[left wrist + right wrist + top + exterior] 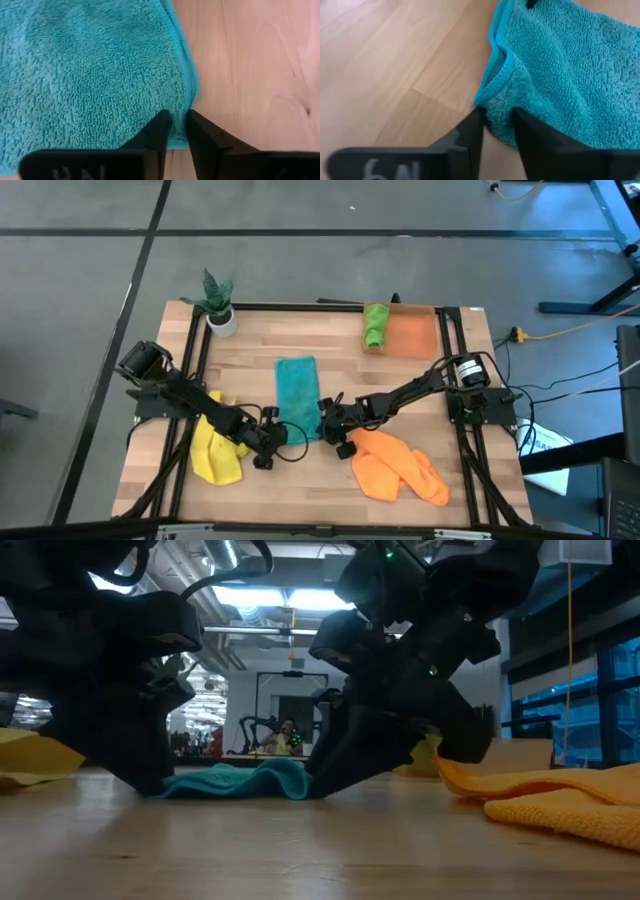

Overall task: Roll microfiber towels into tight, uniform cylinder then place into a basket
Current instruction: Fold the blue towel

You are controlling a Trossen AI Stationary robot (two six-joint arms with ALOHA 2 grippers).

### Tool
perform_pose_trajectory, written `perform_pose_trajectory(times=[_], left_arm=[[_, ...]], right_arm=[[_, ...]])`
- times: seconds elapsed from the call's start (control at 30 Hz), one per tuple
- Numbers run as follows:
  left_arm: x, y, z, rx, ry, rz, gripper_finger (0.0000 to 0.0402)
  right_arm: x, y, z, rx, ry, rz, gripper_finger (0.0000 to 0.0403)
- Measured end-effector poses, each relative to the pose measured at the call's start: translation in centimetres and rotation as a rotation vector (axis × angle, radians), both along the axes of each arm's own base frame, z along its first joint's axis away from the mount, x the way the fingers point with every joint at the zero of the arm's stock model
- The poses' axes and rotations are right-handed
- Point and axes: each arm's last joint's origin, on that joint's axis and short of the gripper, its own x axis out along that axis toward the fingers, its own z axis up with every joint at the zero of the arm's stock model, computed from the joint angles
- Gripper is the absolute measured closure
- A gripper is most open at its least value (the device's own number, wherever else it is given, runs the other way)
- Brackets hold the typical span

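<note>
1. At the near edge of the teal towel [296, 393], mid-desk, both hands are set down, one at each near corner, so that the roll can be started evenly across the width.
2. The left hand [177, 131] is clenched on the towel's hemmed corner; cloth is seen pinched between its two fingers [156, 135].
3. The right hand [497, 127] is still closing on the opposite corner, where the hem is already lifted and folded over.
4. In the low view the towel's near edge is humped between the two hands, which is judged to be the start of a roll.
5. The rest of the towel is laid flat, running away toward the basket [412, 335], so a straight path is left for rolling.
6. The basket stands at the far right of the desk [330, 475]; a rolled green towel [375, 325] is seen at its left end, apparently already placed.
7. The yellow towel [213, 452] lies crumpled beneath the left arm and the orange towel [400, 467] near the right arm, both apart from the work and not yet rolled.
</note>
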Motion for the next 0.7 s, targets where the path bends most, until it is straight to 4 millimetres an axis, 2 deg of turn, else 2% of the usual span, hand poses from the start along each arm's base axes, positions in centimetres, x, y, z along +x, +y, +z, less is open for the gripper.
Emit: perform_pose_trajectory(times=[0.17,0.2,0.5,0.7], left_arm=[[0.0,0.0,0.0,-0.011,0.001,0.019,0.0389],[0.0,0.0,0.0,-0.019,0.001,0.032,0.0395],[0.2,-0.1,0.8,-0.134,0.013,0.107,0.0401],[0.2,0.9,1.8,-0.215,0.060,0.210,0.0401]], right_arm=[[0.0,0.0,0.0,0.045,0.008,-0.048,0.0384],[0.0,0.0,0.0,0.055,0.009,-0.061,0.0391],[0.7,0.2,0.8,0.204,0.038,-0.147,0.0396],[0.9,0.3,1.2,0.196,0.124,-0.169,0.0398]])
